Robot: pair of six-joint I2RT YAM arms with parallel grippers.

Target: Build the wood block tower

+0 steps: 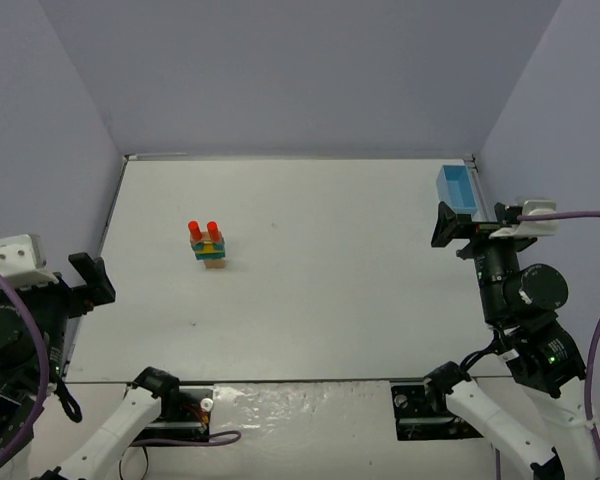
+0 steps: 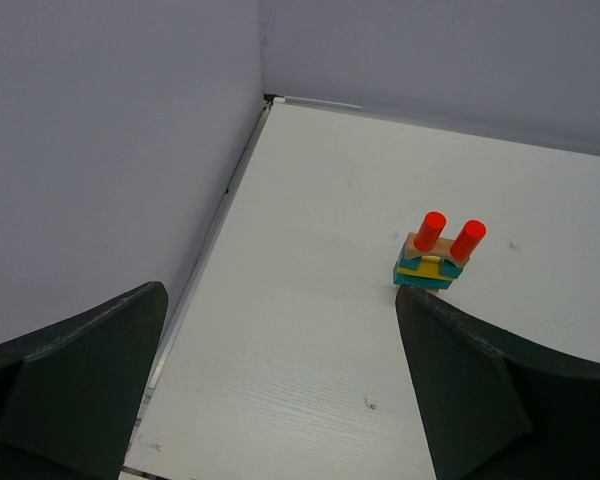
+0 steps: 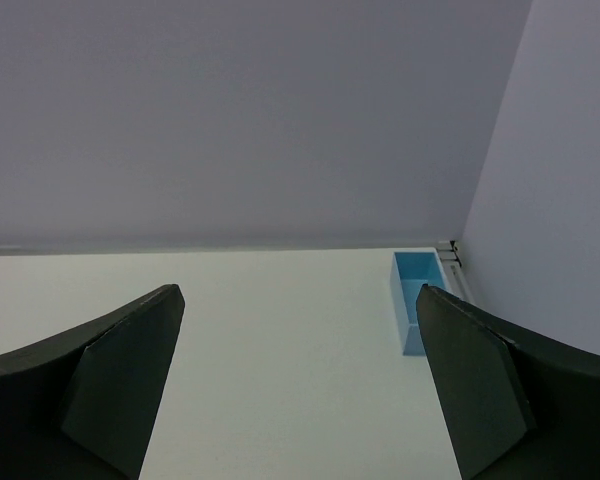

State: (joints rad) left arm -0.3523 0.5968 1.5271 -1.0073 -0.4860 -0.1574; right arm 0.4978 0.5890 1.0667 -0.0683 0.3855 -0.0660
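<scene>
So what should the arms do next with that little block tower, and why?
Probably no reach at all. The wood block tower stands upright with two red cylinders on top. I see no spare blocks, and the left tool and right tool are open, empty and far from it. I'd just park them; reaching in might only topple it.

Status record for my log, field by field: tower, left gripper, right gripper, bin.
tower: wood block tower upright on the table, left of centre, touched by nothing
top pieces: two red cylinders standing side by side
left gripper: left gripper open, holding nothing, apart from the tower on its near-left side
right gripper: right gripper open, holding nothing, at the table's right side
bin: light-blue bin in the far right corner, beyond the right gripper
</scene>
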